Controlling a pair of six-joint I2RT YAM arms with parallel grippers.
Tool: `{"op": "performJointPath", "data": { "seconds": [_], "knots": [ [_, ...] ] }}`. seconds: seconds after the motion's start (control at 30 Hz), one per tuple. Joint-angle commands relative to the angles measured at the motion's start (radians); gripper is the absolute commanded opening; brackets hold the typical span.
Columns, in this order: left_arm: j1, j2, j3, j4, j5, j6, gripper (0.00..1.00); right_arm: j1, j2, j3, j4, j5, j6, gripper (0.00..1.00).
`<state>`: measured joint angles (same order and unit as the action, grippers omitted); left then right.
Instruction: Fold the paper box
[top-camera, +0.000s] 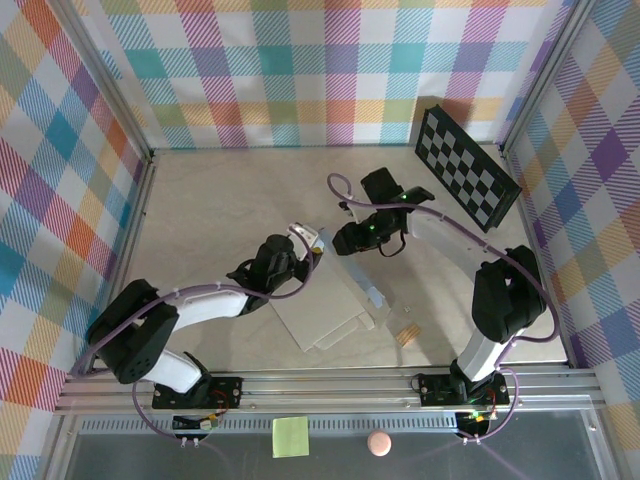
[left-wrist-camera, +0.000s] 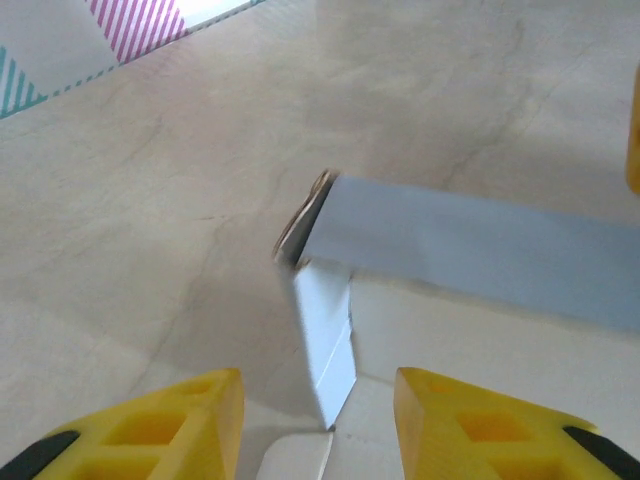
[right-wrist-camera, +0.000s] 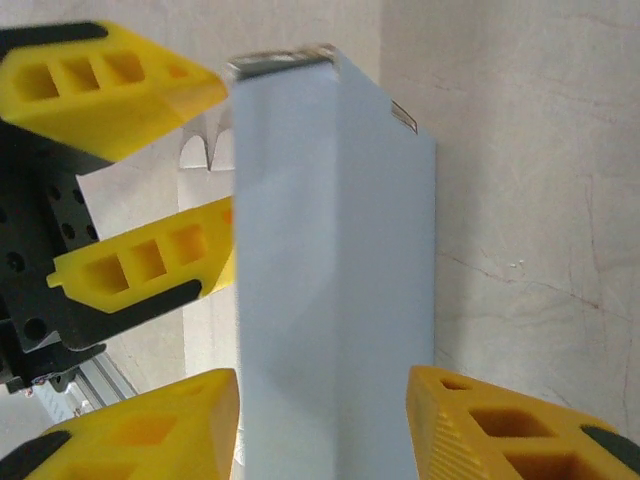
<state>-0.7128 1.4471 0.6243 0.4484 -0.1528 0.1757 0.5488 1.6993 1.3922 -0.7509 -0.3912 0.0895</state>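
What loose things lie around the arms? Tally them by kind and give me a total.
Paper box: 1
Checkerboard panel: 1
Yellow-green sticky note: 1
Pink round object: 1
Small tan object: 1
Total: 5

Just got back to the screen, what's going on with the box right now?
Both arms are at the box in the middle of the table. It is part folded: one long side panel stands up, and the rest lies flat. The left hand is open, with a corner flap ahead of its gap, not gripped. The right hand straddles the raised panel; I cannot tell whether its fingers press it.
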Motion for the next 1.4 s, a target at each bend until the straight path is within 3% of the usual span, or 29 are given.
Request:
{"op": "performJointPath", "data": {
  "seconds": [0.0, 0.2, 0.4, 0.53, 0.9, 1.37],
  "knots": [
    [0.021, -0.074, -0.047, -0.047, 0.024, -0.011, 0.44, 0.015, 0.028, 0.053, -0.040, 0.030, -0.017, 0.51],
    [0.050, -0.217, -0.111, -0.094, 0.008, -0.055, 0.47, 0.069, 0.081, 0.153, -0.069, 0.118, 0.012, 0.59],
    [0.068, -0.362, -0.175, -0.122, -0.012, -0.101, 0.52, 0.129, 0.177, 0.262, -0.104, 0.260, 0.075, 0.74],
    [0.075, -0.428, -0.194, -0.160, -0.030, -0.104, 0.53, 0.163, 0.270, 0.355, -0.156, 0.357, 0.091, 0.75],
    [0.087, -0.474, -0.222, -0.178, -0.047, -0.114, 0.53, 0.198, 0.447, 0.517, -0.205, 0.433, 0.094, 0.66],
    [0.093, -0.472, -0.225, -0.160, -0.044, -0.129, 0.54, 0.200, 0.491, 0.529, -0.185, 0.449, 0.075, 0.46]
  ]
}}
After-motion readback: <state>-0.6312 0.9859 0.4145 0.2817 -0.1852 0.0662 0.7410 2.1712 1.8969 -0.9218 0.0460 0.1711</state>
